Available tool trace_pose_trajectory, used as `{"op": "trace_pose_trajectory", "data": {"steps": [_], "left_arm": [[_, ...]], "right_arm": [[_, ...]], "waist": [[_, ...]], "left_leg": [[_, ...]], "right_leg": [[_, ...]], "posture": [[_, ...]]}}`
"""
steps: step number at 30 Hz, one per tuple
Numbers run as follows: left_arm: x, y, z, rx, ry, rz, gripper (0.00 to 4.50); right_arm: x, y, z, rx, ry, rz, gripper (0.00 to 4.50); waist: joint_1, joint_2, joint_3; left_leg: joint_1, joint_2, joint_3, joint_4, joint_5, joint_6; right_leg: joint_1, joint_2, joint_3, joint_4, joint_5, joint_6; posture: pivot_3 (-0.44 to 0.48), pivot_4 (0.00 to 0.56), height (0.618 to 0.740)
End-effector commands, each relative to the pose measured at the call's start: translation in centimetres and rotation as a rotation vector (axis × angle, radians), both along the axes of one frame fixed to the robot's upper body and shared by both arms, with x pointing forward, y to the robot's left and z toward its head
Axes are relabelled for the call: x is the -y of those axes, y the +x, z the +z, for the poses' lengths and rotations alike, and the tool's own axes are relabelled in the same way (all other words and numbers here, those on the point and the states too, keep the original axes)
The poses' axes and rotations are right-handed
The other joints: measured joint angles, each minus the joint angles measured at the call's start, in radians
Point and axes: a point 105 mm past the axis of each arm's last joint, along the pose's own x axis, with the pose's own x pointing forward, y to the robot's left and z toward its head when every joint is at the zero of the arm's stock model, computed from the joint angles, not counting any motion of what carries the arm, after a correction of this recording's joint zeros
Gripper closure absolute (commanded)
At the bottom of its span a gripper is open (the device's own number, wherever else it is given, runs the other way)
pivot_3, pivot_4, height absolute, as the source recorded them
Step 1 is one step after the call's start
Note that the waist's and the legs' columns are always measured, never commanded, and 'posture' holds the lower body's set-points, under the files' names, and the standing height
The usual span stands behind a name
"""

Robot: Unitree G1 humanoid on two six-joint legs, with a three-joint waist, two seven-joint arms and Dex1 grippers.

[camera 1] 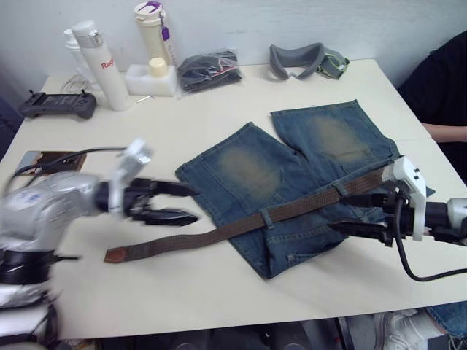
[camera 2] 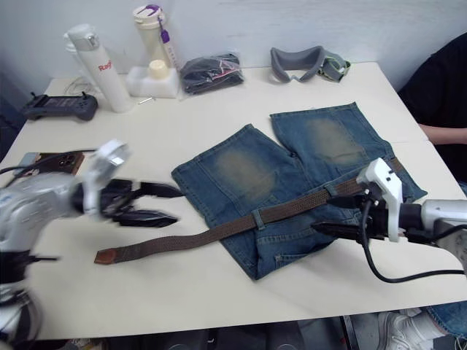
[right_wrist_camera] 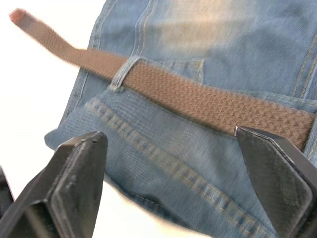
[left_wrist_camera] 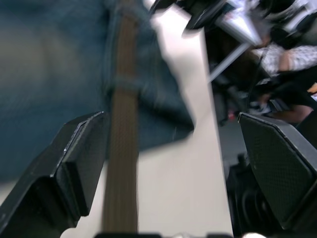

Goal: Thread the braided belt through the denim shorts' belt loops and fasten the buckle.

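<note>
The denim shorts [camera 1: 292,168] lie flat in the middle of the table. The braided belt [camera 1: 219,235] runs across their waistband and under a belt loop [camera 1: 268,216], also seen as the belt loop [right_wrist_camera: 124,74] in the right wrist view. Its tan-tipped free end [camera 1: 113,254] rests on the bare table at the left. My left gripper [camera 1: 195,203] is open just left of the shorts, above the belt's free stretch. My right gripper [camera 1: 338,213] is open over the waistband at the right, with the belt [right_wrist_camera: 208,101] beyond its fingers. The buckle is hidden.
Along the back edge stand a white flask [camera 1: 102,65], a cream bottle [camera 1: 155,33], a black bundled cloth [camera 1: 209,71] and a grey headset [camera 1: 303,60]. A black controller [camera 1: 57,106] and a brown flat object [camera 1: 47,160] lie at the left. A person's arm [camera 1: 445,131] rests at the right edge.
</note>
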Motion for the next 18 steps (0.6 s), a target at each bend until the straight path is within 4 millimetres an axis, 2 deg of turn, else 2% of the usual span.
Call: {"op": "trace_pose_trajectory", "data": {"steps": [1,5,10,14,18], "left_arm": [[4.4,0.2,-0.6,0.093,0.022,-0.097,0.00],[9.1,-1.2,-2.7,0.136,0.036,-0.266,0.00],[12.5,-3.4,-5.5,0.099,0.147,-0.390,0.00],[13.5,-0.8,-9.0,0.237,0.313,-0.284,0.00],[12.8,0.6,-11.5,0.248,0.409,-0.253,0.00]], "right_arm": [[0.3,-1.3,0.7,0.021,-0.086,0.027,0.06],[1.1,-2.7,-0.5,-0.032,-0.180,0.009,0.06],[2.1,-3.7,-0.9,-0.047,-0.236,-0.050,0.06],[2.8,-3.9,-0.8,-0.026,-0.267,-0.103,0.06],[3.0,-3.7,-0.7,-0.004,-0.279,-0.127,0.06]], "waist": [[-0.004,0.000,0.000],[-0.004,-0.001,0.000],[0.003,0.000,0.000],[0.012,-0.001,0.001],[0.016,-0.001,0.001]], "left_leg": [[0.000,0.000,0.001,0.000,0.000,0.000],[0.001,-0.001,0.001,0.002,0.001,0.001],[-0.001,0.001,0.001,0.009,0.001,0.002],[-0.001,0.001,0.001,0.012,0.000,0.003],[0.000,0.002,0.001,0.012,0.000,0.003]], "right_leg": [[0.000,0.000,0.001,0.000,0.000,0.001],[0.001,0.001,0.002,0.001,0.001,0.002],[0.001,0.004,0.004,0.002,0.001,0.002],[0.003,0.005,0.006,0.002,0.002,0.004],[0.002,0.006,0.007,0.002,0.002,0.004]], "posture": [[0.000,0.150,0.740],[0.000,0.150,0.740],[0.000,0.150,0.740],[0.000,0.150,0.740],[0.000,0.150,0.740]]}}
